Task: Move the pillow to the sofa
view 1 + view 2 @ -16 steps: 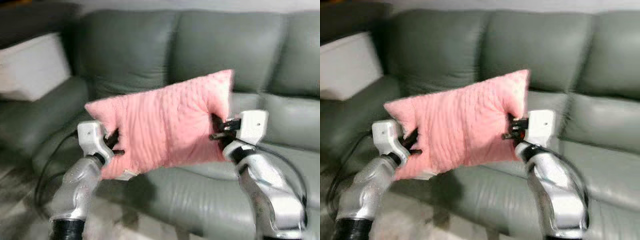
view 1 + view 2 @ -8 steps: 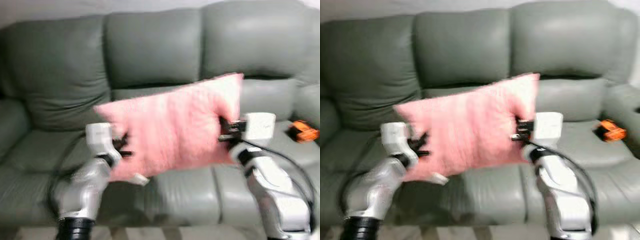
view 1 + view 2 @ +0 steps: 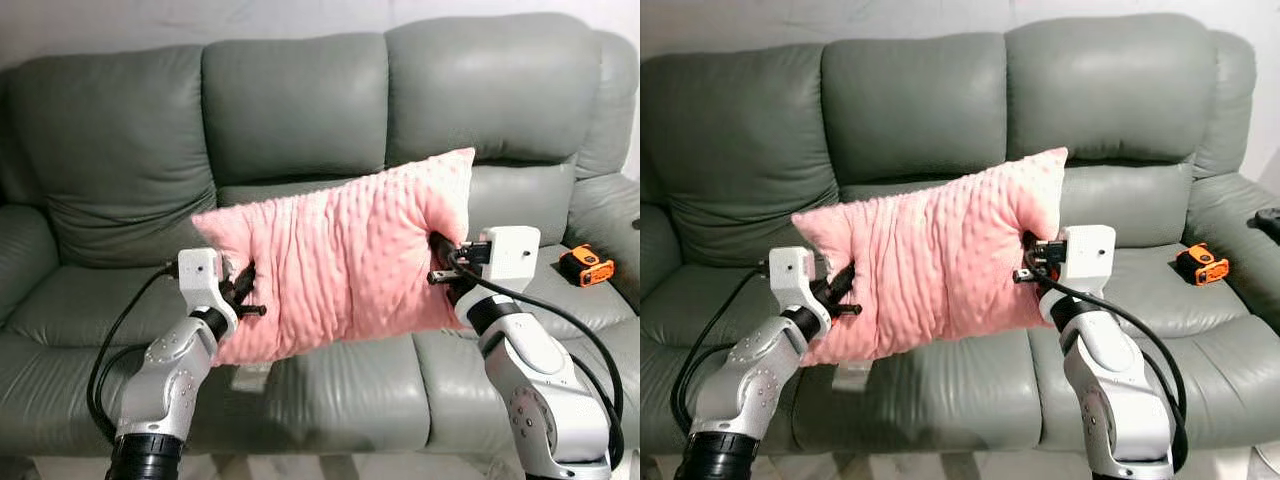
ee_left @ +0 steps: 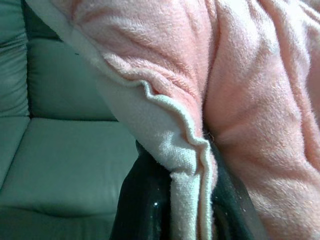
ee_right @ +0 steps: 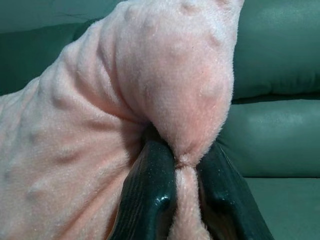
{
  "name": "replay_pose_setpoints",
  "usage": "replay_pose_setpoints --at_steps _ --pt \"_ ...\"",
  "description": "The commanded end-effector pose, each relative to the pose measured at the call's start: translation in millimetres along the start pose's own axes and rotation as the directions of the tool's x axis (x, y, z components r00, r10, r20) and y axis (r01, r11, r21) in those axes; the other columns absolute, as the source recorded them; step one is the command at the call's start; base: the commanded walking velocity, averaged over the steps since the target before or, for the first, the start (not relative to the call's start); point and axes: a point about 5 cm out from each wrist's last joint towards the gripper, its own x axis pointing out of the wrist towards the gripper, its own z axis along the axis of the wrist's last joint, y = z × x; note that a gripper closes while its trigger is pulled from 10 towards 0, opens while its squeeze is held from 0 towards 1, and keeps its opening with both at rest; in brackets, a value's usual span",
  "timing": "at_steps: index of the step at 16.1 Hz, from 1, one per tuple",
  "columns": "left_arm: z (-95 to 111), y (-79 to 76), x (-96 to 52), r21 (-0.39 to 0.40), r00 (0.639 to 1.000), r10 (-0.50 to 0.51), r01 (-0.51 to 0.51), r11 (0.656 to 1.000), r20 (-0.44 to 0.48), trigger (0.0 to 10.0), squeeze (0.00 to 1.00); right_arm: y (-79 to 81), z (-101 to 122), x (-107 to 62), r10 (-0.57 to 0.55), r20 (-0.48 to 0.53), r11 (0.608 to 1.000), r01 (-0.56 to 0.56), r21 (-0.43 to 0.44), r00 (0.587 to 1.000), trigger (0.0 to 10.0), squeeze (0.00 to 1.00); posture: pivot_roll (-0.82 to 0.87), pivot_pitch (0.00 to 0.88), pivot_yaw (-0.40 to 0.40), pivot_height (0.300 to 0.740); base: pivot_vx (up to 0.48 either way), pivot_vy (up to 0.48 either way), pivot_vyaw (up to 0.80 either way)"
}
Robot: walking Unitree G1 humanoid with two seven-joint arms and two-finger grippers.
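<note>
Pillow (image 3: 340,260) is hanging over the sofa (image 3: 300,110), left gripper (image 3: 243,290) and right gripper (image 3: 443,265) both pinching its ends, so it's probably lowering and letting go next.

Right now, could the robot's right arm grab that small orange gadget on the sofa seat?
Probably not: the right gripper is clamped on the fluffy pink pillow, shared with the left gripper. The orange gadget lies unobstructed on the grey leather sofa.
</note>
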Motion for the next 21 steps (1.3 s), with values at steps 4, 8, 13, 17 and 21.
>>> replay_pose_setpoints --at_steps 4,8,13,17,21 --pt "4 9.1 12.1 0.075 1.0 0.013 -0.012 0.997 -0.006 10.0 0.0 -0.1 -1 5.4 -0.014 0.015 1.0 0.014 0.019 1.0 10.0 0.0 -0.21 0.0 0.076 0.74 0.0 0.0 0.0" --pt "-9 16.7 23.8 0.129 0.998 0.015 -0.007 0.992 -0.058 10.0 0.0 -6.9 -10 7.1 -0.089 -0.014 0.993 0.09 0.081 0.996 10.0 0.0 -0.22 0.0 0.102 0.74 0.0 0.0 0.0" --pt "-8 9.6 23.6 0.17 0.999 -0.032 0.038 0.985 -0.038 10.0 0.0 -14.6 -36 -6.0 -0.225 -0.118 0.953 0.243 0.18 0.967 10.0 0.0 -0.18 0.147 0.156 0.74 0.0 0.0 0.0" --pt "-12 12.1 30.3 0.224 0.998 -0.013 0.027 0.974 -0.06 10.0 0.0 -31.9 -51 -5.7 -0.225 -0.23 0.954 0.262 0.146 0.947 10.0 0.0 -0.18 0.249 0.162 0.74 0.0 0.0 0.0" --pt "-5 16.8 43.3 0.202 0.998 0.06 -0.056 0.978 -0.012 10.0 0.0 -40.5 -57 14.0 -0.142 -0.273 0.977 0.178 0.113 0.952 10.0 0.0 -0.18 0.299 0.15 0.74 0.0 0.0 0.0"
